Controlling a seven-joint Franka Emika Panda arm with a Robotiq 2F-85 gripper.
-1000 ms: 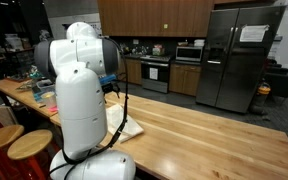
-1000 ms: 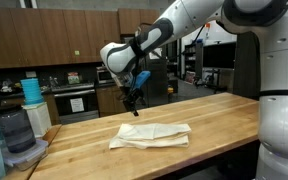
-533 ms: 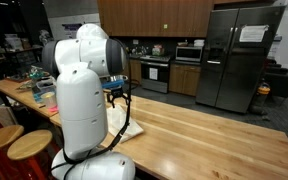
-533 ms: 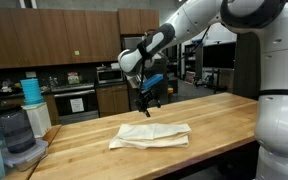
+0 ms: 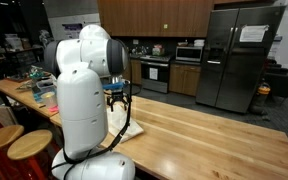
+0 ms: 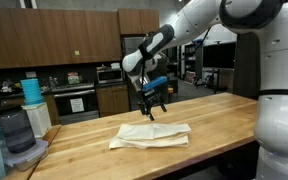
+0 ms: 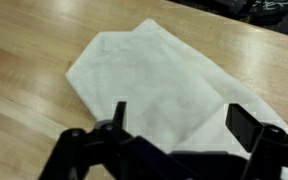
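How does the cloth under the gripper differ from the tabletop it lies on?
The cloth is off-white and plain; the tabletop is tan wood with plank lines. The cloth is folded, with layered edges and soft creases; the tabletop is flat and smooth. Both are light in colour.

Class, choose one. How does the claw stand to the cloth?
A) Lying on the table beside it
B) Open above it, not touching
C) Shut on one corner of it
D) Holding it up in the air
B: in an exterior view the claw hangs open above the cloth, which lies flat on the table.
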